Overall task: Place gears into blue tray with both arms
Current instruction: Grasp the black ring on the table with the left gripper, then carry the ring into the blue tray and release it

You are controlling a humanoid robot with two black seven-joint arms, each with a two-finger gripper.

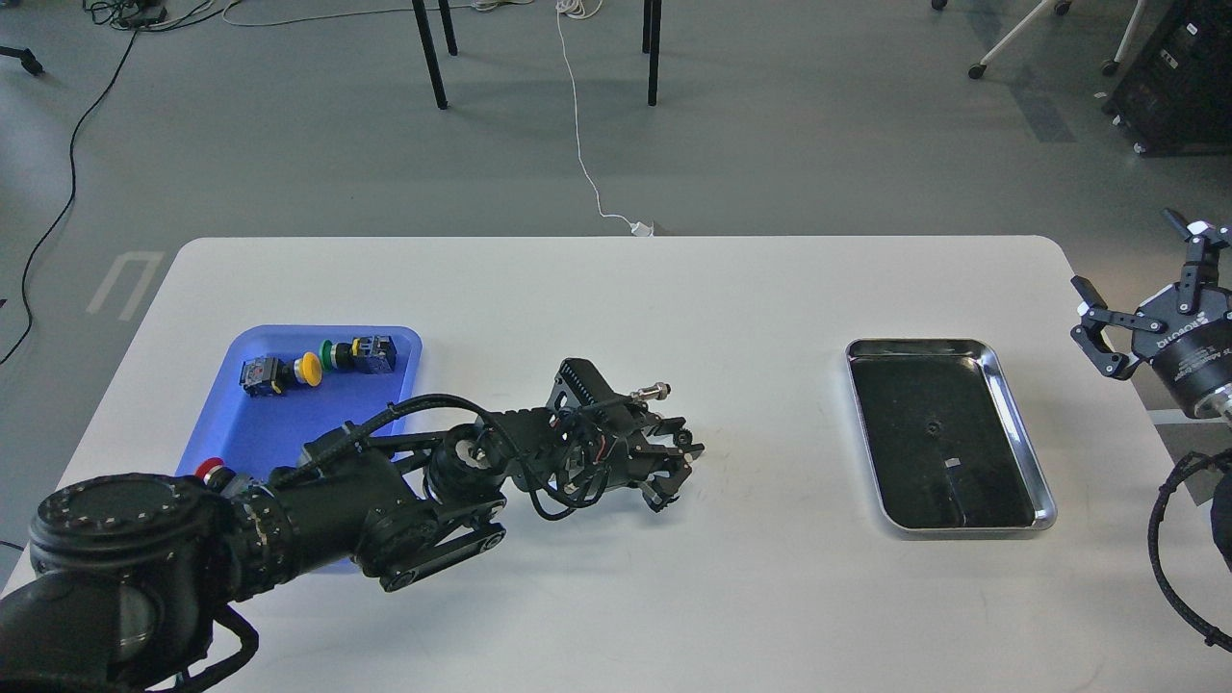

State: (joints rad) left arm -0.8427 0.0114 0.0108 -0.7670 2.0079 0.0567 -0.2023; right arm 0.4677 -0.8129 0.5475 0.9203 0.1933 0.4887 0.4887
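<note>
One small black gear (932,426) lies in the silver metal tray (1022,435) at the right. A second tiny toothed gear (681,440) shows at the tip of my left gripper (679,472), low over the table's middle. The dark fingers blend with it, so a grasp is unclear. The blue tray (279,423) sits at the left, partly covered by my left arm. My right gripper (1126,252) hangs open and empty beyond the table's right edge, away from the silver tray.
Coloured push-button switches (318,366) lie along the blue tray's far side, and a red one (208,470) sits near its front left. A small white scrap (953,464) lies in the silver tray. Chair legs and cables are on the floor beyond the table.
</note>
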